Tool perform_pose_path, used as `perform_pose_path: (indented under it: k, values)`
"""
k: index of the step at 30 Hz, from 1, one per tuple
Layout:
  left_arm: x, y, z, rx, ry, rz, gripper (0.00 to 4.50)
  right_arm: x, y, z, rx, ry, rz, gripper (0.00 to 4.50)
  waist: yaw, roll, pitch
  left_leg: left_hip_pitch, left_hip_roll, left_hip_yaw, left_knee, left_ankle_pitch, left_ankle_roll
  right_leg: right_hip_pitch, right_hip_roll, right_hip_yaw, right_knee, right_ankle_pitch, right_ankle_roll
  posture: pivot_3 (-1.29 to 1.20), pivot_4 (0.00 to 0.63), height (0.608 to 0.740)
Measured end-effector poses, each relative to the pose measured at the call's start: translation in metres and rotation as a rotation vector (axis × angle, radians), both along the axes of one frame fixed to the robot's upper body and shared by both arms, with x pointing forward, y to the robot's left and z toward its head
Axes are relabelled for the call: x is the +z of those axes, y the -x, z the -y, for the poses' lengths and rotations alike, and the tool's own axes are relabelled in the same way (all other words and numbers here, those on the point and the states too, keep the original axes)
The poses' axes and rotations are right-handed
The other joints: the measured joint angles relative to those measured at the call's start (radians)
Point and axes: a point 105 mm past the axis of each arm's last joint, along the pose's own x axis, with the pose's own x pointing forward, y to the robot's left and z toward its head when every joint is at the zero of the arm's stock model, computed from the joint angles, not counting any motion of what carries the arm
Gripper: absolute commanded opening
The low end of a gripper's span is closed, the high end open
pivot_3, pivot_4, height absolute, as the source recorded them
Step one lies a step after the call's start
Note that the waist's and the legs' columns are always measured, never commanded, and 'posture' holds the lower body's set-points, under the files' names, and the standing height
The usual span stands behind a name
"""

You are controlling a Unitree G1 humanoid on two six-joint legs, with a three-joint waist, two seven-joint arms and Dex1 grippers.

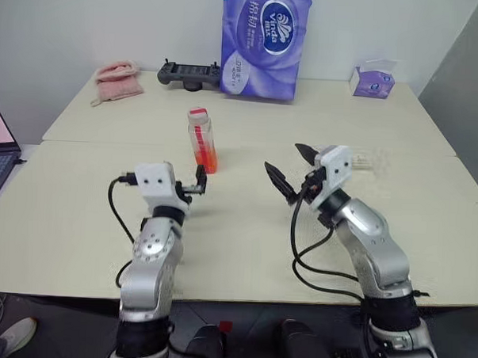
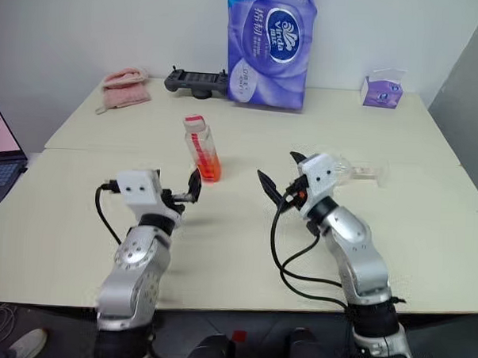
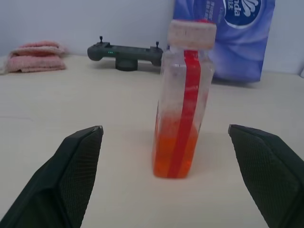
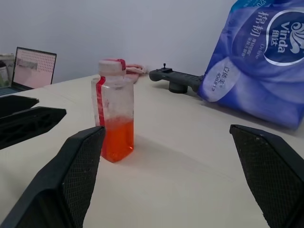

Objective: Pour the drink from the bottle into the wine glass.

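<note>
— Two arms up over the worktop (image 1: pixel 244 243), both sets of jaws spread wide and empty; the bottle (image 1: pixel 202 140) stands between them, a bit further out.

— For the left gripper (image 1: pixel 200 182), I'd centre it on the flat sides, low by the drink (image 3: pixel 175 154), before closing.

— Bottle's upright, long axis vertical, whitish cap on top. The wine glass (image 2: pixel 358 173) seems to lie behind the right gripper (image 1: pixel 291 172)

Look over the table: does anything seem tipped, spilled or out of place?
The wine glass appears to lie on its side just beyond the right gripper, which is odd for a glass meant to be poured into. The bottle stands upright with its cap on, and no spill is visible.
</note>
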Motion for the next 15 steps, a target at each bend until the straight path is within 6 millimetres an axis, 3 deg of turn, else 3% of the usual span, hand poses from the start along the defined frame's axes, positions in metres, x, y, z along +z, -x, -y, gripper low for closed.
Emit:
perform_pose_path:
  k: [3,8,15]
  values:
    - [0.006,-0.014,-0.001,-0.004,-0.011,0.017,4.5,0.003,-0.005,-0.003,0.023,0.007,0.0,4.46,0.0,0.0,0.0,0.0,0.0,0.0,-0.001,0.0,0.0,0.0,0.0,0.0,0.0,0.001,-0.002,0.0,0.15,0.74]
    - [-0.002,-0.032,-0.011,0.015,-0.009,-0.012,4.5,0.0,-0.009,-0.003,0.05,0.035,-0.017,4.46,0.0,0.0,0.0,0.0,0.0,0.0,0.0,0.0,0.0,-0.001,0.0,0.0,0.0,0.002,-0.003,0.0,0.15,0.74]
    - [0.009,-0.058,-0.002,-0.039,-0.018,0.031,4.5,-0.001,-0.01,-0.005,0.07,0.04,-0.019,4.46,0.0,0.0,0.0,0.0,0.0,0.001,0.0,0.0,0.0,-0.001,0.0,0.001,0.0,0.002,-0.002,0.0,0.15,0.74]
